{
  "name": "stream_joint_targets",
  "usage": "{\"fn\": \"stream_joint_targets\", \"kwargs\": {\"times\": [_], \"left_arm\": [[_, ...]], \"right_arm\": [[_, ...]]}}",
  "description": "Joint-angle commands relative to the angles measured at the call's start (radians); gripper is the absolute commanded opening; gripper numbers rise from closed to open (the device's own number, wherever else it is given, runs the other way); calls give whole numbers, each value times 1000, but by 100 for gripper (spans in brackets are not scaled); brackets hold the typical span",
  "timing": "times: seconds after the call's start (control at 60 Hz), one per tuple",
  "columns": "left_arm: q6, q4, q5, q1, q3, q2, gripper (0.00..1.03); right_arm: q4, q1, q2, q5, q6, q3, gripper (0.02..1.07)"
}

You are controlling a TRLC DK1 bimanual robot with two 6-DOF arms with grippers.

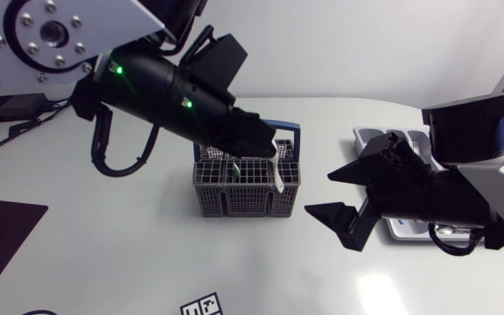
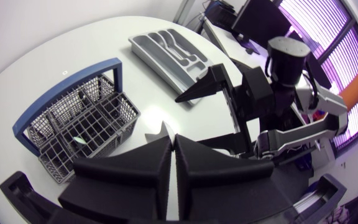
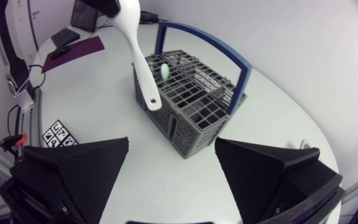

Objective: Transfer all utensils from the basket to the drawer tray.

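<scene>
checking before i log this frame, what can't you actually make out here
- Head view: the right arm covers most of the drawer tray; in the left wrist view its compartments can be seen.
- Right wrist view: the edge cuts off the white utensil's top end and the left gripper holding it.
- The green item in the basket: too small, half behind mesh.

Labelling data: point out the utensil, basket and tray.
White plastic utensil (image 3: 142, 62): right wrist view, its shaft.
Grey mesh basket (image 1: 248, 203): head view, front wall.
Grey drawer tray (image 2: 153, 61): left wrist view, long edge.
</scene>
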Motion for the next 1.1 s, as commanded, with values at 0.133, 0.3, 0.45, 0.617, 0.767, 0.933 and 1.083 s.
{"fn": "stream_joint_targets", "kwargs": {"times": [0.133,0.3,0.45,0.617,0.767,0.933,1.083], "left_arm": [[173,-5,94,-63,-95,-52,4],[279,-36,112,-138,-143,-78,3],[351,-75,121,-176,-164,-94,3],[385,-88,130,-190,-173,-98,3],[397,-88,138,-198,-184,-101,3],[399,-88,141,-207,-189,-106,3],[402,-88,143,-221,-203,-106,3]], "right_arm": [[-120,-6,-28,-150,-130,24,102],[-200,39,-64,-217,-198,23,102],[-297,65,-76,-310,-274,27,97],[-356,140,-108,-333,-302,29,89],[-355,158,-119,-334,-296,38,75],[-344,158,-116,-334,-296,43,61],[-343,163,-116,-342,-294,43,55]]}}
